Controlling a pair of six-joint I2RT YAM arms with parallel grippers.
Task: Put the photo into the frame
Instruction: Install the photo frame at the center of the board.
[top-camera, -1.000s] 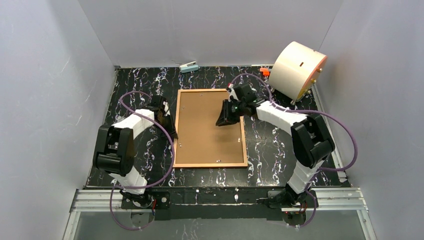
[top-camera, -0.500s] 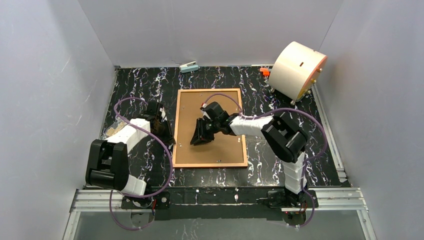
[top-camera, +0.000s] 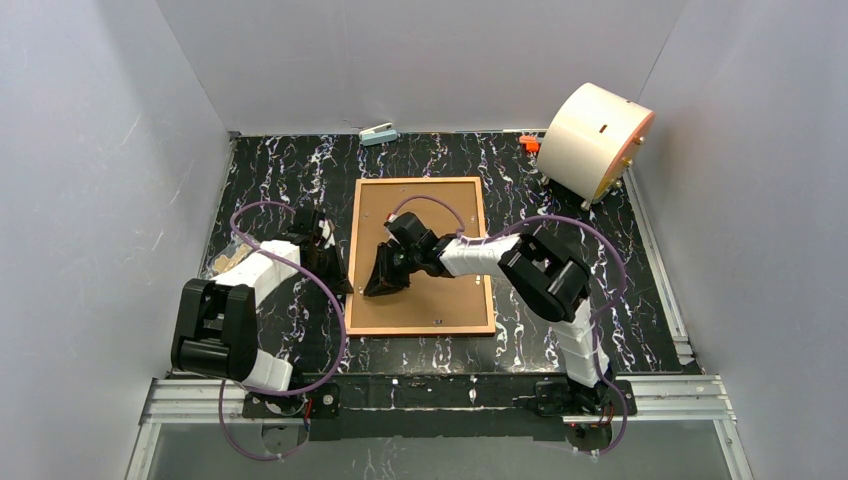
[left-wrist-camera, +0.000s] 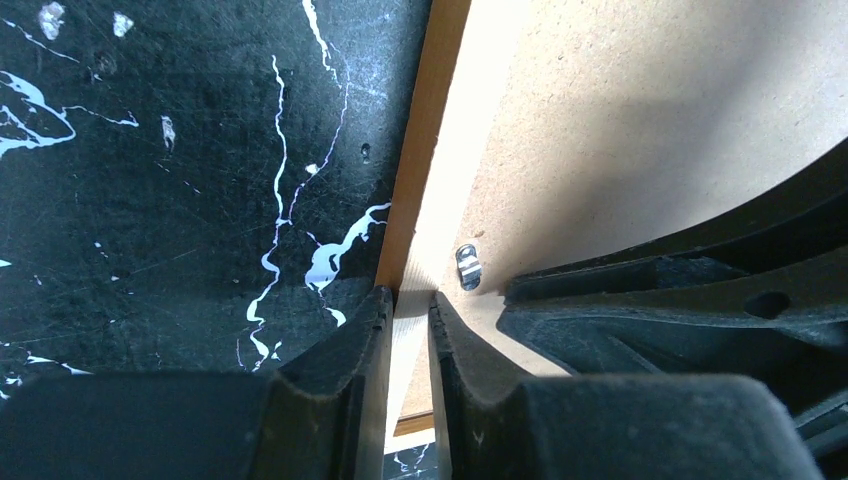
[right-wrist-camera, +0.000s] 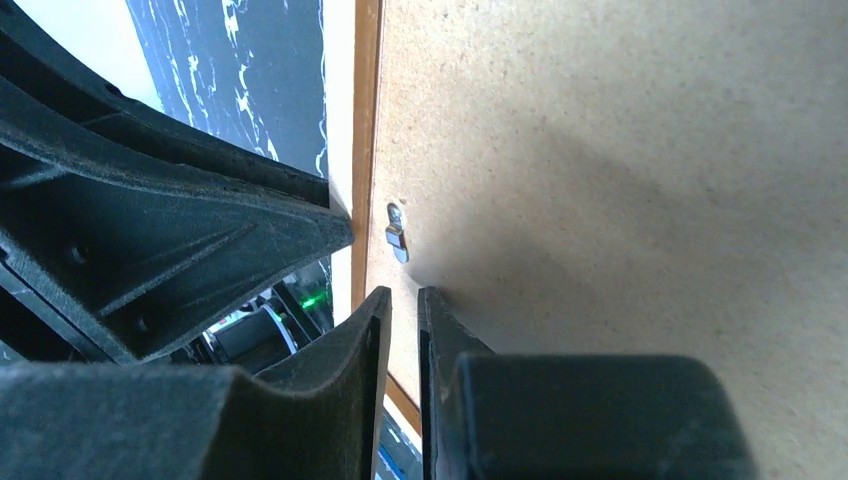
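The frame (top-camera: 420, 181), orange-brown wood, lies face down mid-table with the plain brown backing board (top-camera: 440, 230) in it. The photo is hidden. My left gripper (top-camera: 337, 268) is at the frame's left rail (left-wrist-camera: 420, 150), its jaws nearly together over the rail with only a thin gap (left-wrist-camera: 408, 295). My right gripper (top-camera: 378, 283) reaches across the board to the same left edge, tips down on the board (right-wrist-camera: 398, 292), jaws nearly together with nothing between them. A small metal clip (right-wrist-camera: 396, 232) sits just ahead of its tips. It also shows in the left wrist view (left-wrist-camera: 467, 267).
A white round drum (top-camera: 595, 140) stands at the back right, with a small orange piece (top-camera: 529, 144) next to it. A small teal object (top-camera: 378, 134) lies at the back wall. Something tan (top-camera: 225, 262) lies by the left wall. Grey walls enclose the black marbled table (top-camera: 560, 290).
My right gripper has swung from the board's upper right across to its left edge, facing the left gripper. My left gripper has shifted slightly nearer along the left rail.
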